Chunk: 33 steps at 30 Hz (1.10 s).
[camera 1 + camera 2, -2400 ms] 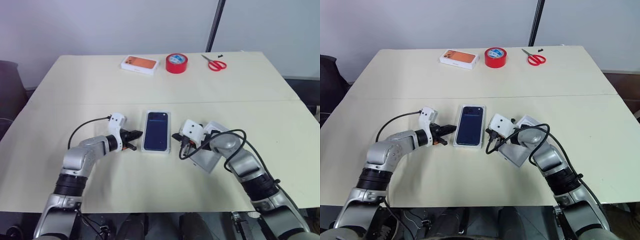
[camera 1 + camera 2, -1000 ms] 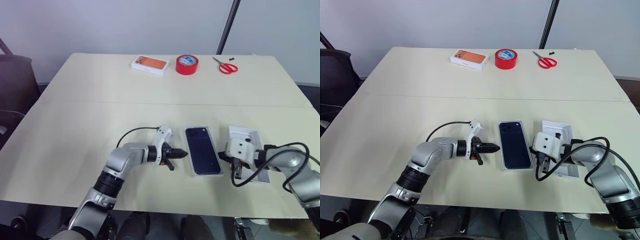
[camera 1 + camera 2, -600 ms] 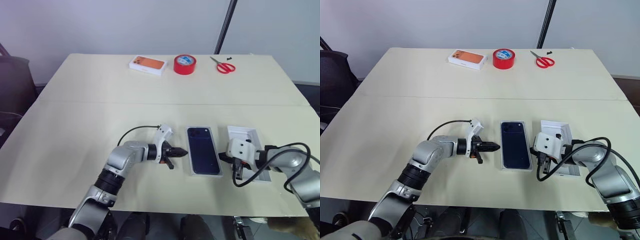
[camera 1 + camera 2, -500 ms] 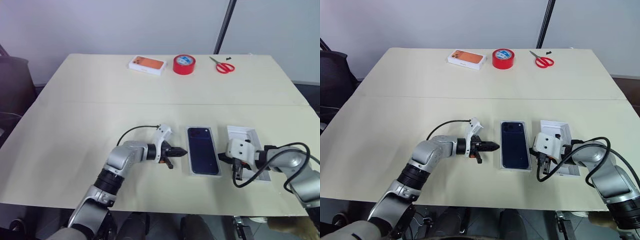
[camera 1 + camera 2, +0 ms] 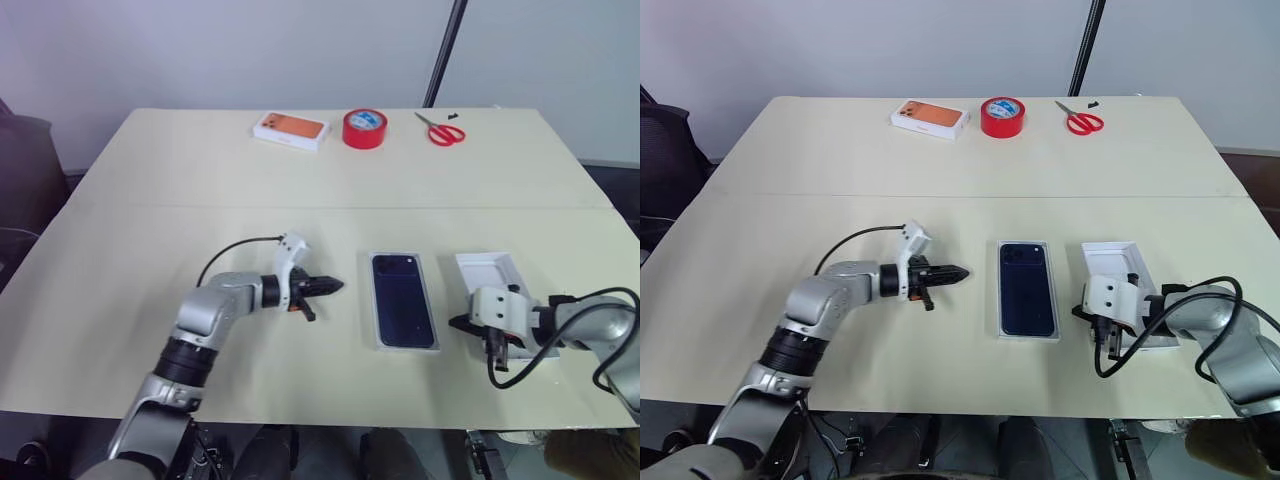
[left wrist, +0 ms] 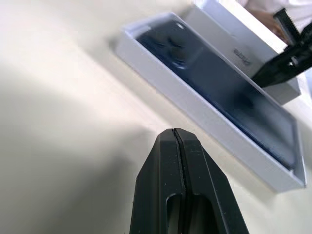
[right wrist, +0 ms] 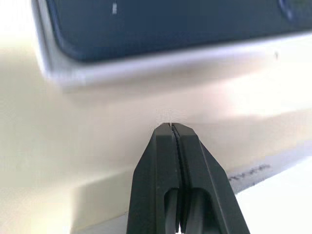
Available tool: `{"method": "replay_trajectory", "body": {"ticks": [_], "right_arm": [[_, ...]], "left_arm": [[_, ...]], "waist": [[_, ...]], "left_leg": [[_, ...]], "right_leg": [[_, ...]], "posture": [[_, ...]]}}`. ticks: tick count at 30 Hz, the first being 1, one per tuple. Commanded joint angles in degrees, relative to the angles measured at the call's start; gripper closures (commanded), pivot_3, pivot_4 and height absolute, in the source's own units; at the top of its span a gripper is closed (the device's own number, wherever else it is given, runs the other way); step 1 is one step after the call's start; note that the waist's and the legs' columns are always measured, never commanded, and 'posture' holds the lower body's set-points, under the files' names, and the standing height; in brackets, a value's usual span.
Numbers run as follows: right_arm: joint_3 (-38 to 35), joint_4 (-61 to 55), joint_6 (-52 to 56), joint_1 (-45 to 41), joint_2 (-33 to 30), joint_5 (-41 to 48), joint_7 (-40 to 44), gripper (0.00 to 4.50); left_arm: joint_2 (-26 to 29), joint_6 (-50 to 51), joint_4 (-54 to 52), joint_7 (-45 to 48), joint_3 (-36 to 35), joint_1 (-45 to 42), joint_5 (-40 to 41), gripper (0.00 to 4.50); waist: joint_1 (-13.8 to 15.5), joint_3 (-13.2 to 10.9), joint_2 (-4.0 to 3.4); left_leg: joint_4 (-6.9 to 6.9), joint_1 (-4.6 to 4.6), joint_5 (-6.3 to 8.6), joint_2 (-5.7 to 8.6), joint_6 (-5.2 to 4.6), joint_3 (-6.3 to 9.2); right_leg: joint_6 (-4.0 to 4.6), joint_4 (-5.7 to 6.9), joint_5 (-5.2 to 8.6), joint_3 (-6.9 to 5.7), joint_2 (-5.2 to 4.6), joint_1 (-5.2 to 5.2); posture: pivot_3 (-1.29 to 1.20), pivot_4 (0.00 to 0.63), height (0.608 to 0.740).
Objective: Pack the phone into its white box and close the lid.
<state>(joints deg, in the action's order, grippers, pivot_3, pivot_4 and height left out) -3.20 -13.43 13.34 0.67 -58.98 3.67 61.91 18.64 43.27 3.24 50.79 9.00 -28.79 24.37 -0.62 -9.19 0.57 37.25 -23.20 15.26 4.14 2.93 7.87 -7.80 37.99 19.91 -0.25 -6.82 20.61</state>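
The dark blue phone (image 5: 403,312) lies back up inside the white box (image 5: 408,347) near the table's front middle. To its right rests the lid (image 5: 487,270), plain white inside facing up. My left gripper (image 5: 338,285) is shut and empty, hovering to the left of the box and pointing at it across a clear gap. My right gripper (image 5: 462,323) is shut and empty, angled down over the lid's near left corner, its tip (image 7: 170,127) by the strip of table between box wall (image 7: 146,66) and lid (image 7: 273,165).
Along the far edge of the cream table (image 5: 150,200) stand a white box with an orange phone picture (image 5: 291,129), a red tape roll (image 5: 364,127) and red scissors (image 5: 437,129). A black pole rises behind the table.
My left gripper has pulled away leftward from the box, widening the gap. My right gripper has shifted slightly right and nearer along the lid. Phone and box have not moved, but the lid's near end has swung a little right.
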Motion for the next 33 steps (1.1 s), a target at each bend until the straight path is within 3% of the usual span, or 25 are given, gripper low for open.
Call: {"method": "replay_trajectory", "body": {"ticks": [1, 2, 4, 8, 11, 12, 17, 22, 28, 33], "right_arm": [[-2.9, -1.2, 0.9, 0.6, 0.4, 2.1, -0.8, 4.49], [-4.0, -1.8, 5.9, -1.1, 2.0, 5.1, -1.9, 4.50], [-5.7, -1.6, 13.9, -3.0, 3.3, 8.3, -3.6, 3.94], [-8.7, -1.9, 16.8, -2.1, 3.5, 9.5, -5.3, 2.07], [-11.5, -4.4, 22.0, -1.7, 4.1, 11.5, -7.7, 0.41], [-12.1, -5.1, 23.6, -1.8, 4.3, 12.0, -8.5, 0.06], [-15.5, -8.4, 35.2, -3.3, 6.4, 12.2, -17.9, 0.06], [-16.5, -18.0, 50.2, -2.0, 9.2, 15.5, -23.5, 0.06], [-17.0, -23.4, 64.3, -4.1, 6.8, 19.8, -24.2, 0.06], [-17.2, -26.0, 74.3, -5.4, 9.0, 21.6, -26.6, 0.06]], "left_arm": [[3.4, -0.6, -4.4, 3.3, -2.9, 0.9, 2.7, 4.25], [5.0, -0.4, -5.5, 4.7, -3.8, 1.4, 3.7, 3.96], [7.8, -1.3, -7.3, 7.6, -5.6, 2.3, 5.7, 3.19], [10.6, -10.0, -7.7, 10.2, -6.2, 4.1, 3.5, 1.13], [12.5, -13.1, -7.6, 12.7, -7.9, 5.4, 4.5, 1.12], [12.9, -14.0, -7.6, 13.3, -8.2, 5.7, 4.6, 1.12], [15.8, -24.5, -6.3, 17.7, -9.3, 9.0, 2.3, 1.12], [17.8, -27.7, -3.7, 21.9, -8.1, 9.3, 1.8, 1.12], [18.9, -32.2, -1.6, 26.9, -7.6, 9.1, 1.0, 1.12], [18.8, -33.8, -1.9, 28.8, -7.5, 10.1, 1.4, 1.12]], "waist": [[0.0, 0.0, -0.01], [-0.1, 0.0, 0.00], [-0.4, 0.0, -0.03], [0.0, 0.0, -0.06], [0.1, 0.0, -0.05], [0.0, 0.0, -0.05], [-0.3, 0.0, -0.07], [0.0, 0.0, -0.09], [-0.1, 0.0, -0.11], [-0.2, 0.0, -0.12]], "left_leg": [[0.00, 0.00, 0.00, 0.00, 0.00, 0.00], [0.00, 0.01, 0.00, -0.01, 0.00, 0.00], [0.00, 0.02, -0.01, -0.04, 0.01, -0.02], [-0.05, 0.02, -0.01, -0.05, 0.01, 0.00], [-0.04, -0.02, 0.00, -0.01, 0.01, 0.00], [-0.04, -0.02, 0.00, -0.01, 0.00, 0.00], [-0.08, 0.01, 0.00, -0.06, 0.01, -0.03], [-0.11, -0.03, 0.00, -0.06, 0.00, -0.01], [-0.11, -0.04, 0.01, -0.04, -0.02, -0.01], [-0.12, -0.03, 0.02, -0.07, -0.03, -0.01]], "right_leg": [[0.00, 0.00, 0.00, 0.00, 0.00, 0.00], [0.00, 0.01, 0.00, 0.00, 0.01, 0.00], [0.01, 0.03, 0.00, 0.01, 0.03, 0.00], [0.01, 0.00, 0.00, 0.02, -0.01, 0.01], [0.01, -0.03, 0.00, 0.02, -0.04, 0.00], [0.01, -0.03, 0.00, 0.02, -0.04, 0.01], [0.01, 0.02, 0.00, 0.04, -0.02, 0.05], [0.01, 0.00, 0.00, 0.04, -0.02, 0.08], [0.01, 0.02, 0.00, 0.05, -0.03, 0.09], [0.01, 0.04, 0.00, 0.05, -0.01, 0.11]], "posture": [[0.00, 0.150, 0.740], [0.00, 0.150, 0.740], [0.00, 0.150, 0.740], [0.00, 0.150, 0.740], [0.00, 0.150, 0.740], [0.00, 0.150, 0.740], [0.00, 0.150, 0.740], [0.00, 0.150, 0.740], [0.00, 0.150, 0.740], [0.00, 0.150, 0.740]]}}
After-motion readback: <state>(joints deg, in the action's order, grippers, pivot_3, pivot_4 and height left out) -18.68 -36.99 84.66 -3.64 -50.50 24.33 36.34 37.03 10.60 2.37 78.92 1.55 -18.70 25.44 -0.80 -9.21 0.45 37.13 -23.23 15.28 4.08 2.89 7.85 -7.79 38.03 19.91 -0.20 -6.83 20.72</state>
